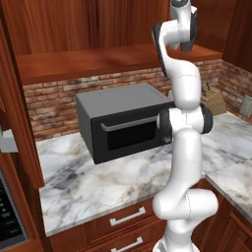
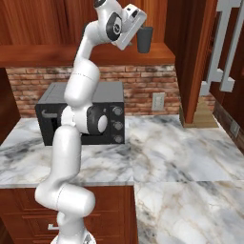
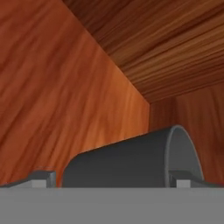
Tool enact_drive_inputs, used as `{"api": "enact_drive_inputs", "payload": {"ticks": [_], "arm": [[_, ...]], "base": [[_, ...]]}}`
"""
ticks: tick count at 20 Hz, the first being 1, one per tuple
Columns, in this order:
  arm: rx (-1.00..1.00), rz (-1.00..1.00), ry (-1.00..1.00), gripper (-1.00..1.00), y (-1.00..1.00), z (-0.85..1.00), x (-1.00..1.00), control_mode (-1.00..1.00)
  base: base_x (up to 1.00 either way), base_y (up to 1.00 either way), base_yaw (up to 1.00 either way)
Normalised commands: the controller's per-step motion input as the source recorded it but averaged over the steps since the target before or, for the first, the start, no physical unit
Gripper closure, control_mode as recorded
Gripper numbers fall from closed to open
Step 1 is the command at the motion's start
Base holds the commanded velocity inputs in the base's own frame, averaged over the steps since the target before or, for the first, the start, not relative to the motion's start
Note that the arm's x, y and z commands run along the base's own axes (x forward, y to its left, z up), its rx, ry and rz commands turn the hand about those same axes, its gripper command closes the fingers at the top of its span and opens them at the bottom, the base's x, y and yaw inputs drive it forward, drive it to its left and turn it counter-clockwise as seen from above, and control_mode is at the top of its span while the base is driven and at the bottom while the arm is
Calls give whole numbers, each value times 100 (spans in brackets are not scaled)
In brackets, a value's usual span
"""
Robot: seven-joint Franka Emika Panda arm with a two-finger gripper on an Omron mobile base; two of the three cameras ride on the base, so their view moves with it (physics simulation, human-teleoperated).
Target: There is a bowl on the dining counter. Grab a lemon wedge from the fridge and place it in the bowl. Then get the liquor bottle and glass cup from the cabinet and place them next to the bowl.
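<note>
The arm reaches up into the wooden cabinet, where the gripper has its fingers spread wide on either side of the dark grey glass cup, not visibly squeezing it. From the right base view the cup sits at about one o'clock, above the black microwave on the marble counter.

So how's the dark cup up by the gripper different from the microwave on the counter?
The cup is small, round and tapered, while the microwave is a big boxy block. The cup sits high in the wooden cabinet, right at the gripper, with its fingers either side of it in the hand view; the microwave rests on the marble counter below. Both are dark grey.
</note>
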Motion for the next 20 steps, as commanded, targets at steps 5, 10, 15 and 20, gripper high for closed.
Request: {"api": "enact_drive_inputs", "payload": {"ticks": [5, 10, 15, 20], "arm": [[-2, 4, -2, -100, 0, -2, 29, -100], [-4, 0, -1, -100, 0, 0, 23, -100], [-8, 0, 0, -100, -1, -5, 0, -100], [-11, -2, 7, -100, -12, -10, -7, -100]], "base": [[0, 0, 0], [0, 0, 0], [0, 0, 0], [0, 0, 0]]}}
